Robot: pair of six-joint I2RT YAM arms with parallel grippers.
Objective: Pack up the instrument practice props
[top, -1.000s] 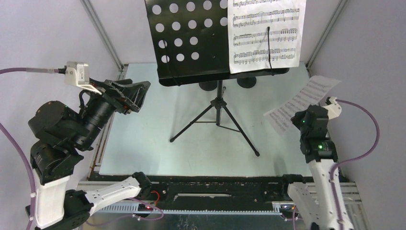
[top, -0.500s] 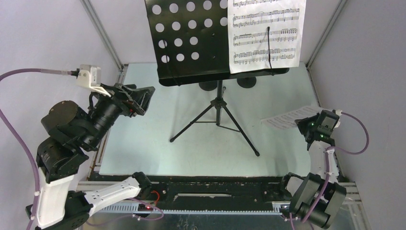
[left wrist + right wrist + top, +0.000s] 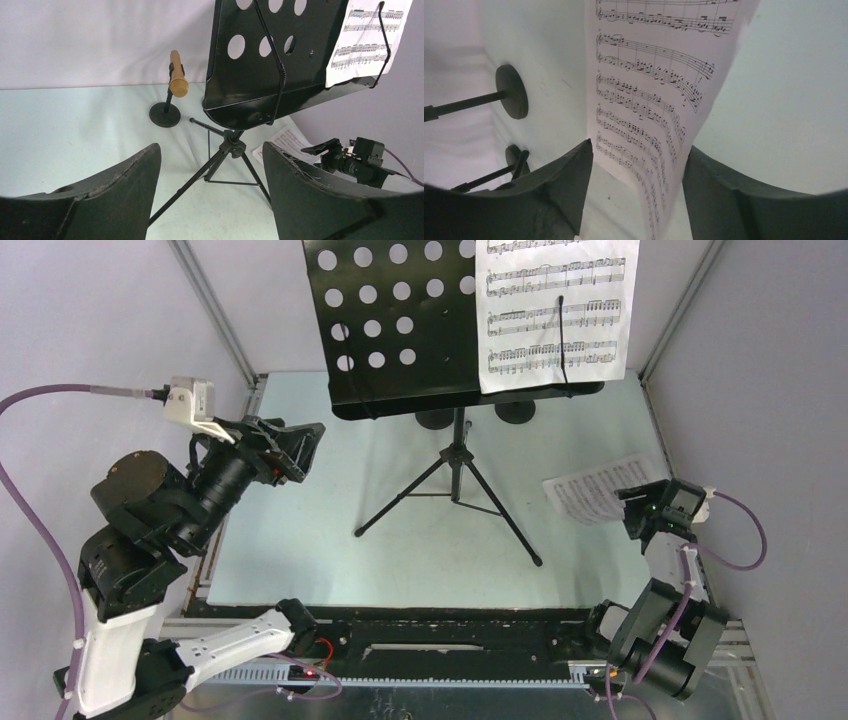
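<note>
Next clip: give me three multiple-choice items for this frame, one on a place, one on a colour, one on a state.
1. Where is the loose sheet-music page?
A) on the table, at the right end effector
B) under the tripod
C) leaning on the back wall

2. What colour is the microphone in the left wrist view?
A) red
B) tan
C) green

3. The left end effector is:
A) shut on a page
B) shut on a tripod leg
C) open, holding nothing

Key: A, the page lies at the table's right side by that end effector; B, the left wrist view shows it tan; C, its jaws stand wide apart, gripping nothing.
</note>
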